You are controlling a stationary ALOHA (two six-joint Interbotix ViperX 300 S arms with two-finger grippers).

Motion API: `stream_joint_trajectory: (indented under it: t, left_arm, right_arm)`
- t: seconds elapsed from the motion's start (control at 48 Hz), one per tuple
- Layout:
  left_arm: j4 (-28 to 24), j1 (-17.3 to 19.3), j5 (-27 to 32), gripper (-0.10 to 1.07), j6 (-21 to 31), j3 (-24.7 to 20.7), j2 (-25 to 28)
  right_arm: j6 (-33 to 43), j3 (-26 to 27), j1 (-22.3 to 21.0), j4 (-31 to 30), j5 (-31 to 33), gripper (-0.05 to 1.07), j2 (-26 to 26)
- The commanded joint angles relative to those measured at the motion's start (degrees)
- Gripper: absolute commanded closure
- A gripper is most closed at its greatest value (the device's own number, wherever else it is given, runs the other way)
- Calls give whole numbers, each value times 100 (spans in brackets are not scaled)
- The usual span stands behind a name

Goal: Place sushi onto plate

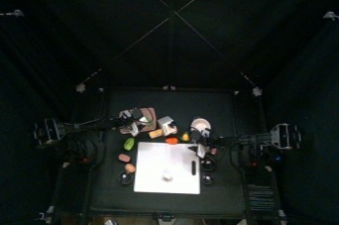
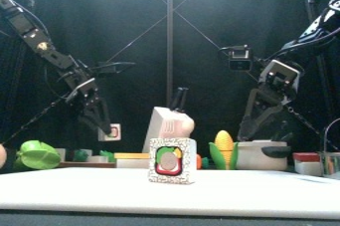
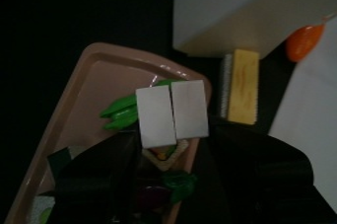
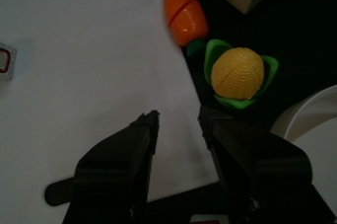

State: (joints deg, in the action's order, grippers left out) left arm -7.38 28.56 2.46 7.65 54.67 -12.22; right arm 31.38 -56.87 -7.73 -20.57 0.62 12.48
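The sushi [image 2: 173, 160], a white-edged roll with a red and green centre, stands upright on the white plate [image 2: 265, 192] in the front view, close to the plate's near edge. From above it shows only as a small pale spot on the plate [image 1: 157, 162], too small to make out.

The left hand [image 3: 172, 119] hangs over a pink tray [image 3: 99, 80] lying off the plate's left side. Its dark fingers are clenched; a white sushi piece can be seen between them. Green toy pieces [image 3: 125, 110] lie in the tray beneath the fingers. Just beyond the tray, toward the plate, lie a yellow strip [image 3: 242, 85] and a pale block [image 3: 250, 16], with an orange piece [image 3: 305, 38] beside the block.

The right hand [image 4: 179, 129] hovers over the plate's right edge, released, its jaws apart with bare plate showing between them. Just off that edge lies a corn cob [image 4: 239, 72] in green husk, and next to it a carrot [image 4: 184, 11] whose tip overlaps the plate's border. In the front view the corn [image 2: 225, 147] stands behind the plate, right of the sushi, beside a white boxy toy [image 2: 167, 128]. A green vegetable [image 2: 38, 154] lies on the surface well left of the sushi.
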Motion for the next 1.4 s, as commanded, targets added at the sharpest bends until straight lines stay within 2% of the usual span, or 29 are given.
stream_joint_trajectory:
  t: [0.0,0.271,0.375,0.417,0.604,0.896,1.083,1.375]
  left_arm:
    - [-18,158,-35,22,9,-70,114]
    - [325,422,105,19,26,-62,281]
    - [431,457,211,14,26,-44,237]
    - [448,466,255,7,26,-44,229]
    - [448,448,237,1,26,-44,149]
    - [448,439,185,1,35,-26,-299]
    - [448,422,-123,1,26,149,-659]
    - [483,272,-246,1,26,404,-756]
  right_arm:
    - [0,114,0,0,-18,25,62]
    - [0,141,18,0,9,25,62]
    - [0,141,18,0,9,25,62]
    - [0,141,18,-9,9,25,70]
    - [0,141,18,-9,9,25,70]
    - [0,141,18,0,9,25,53]
    - [0,149,9,0,9,25,53]
    - [0,149,9,0,9,25,44]
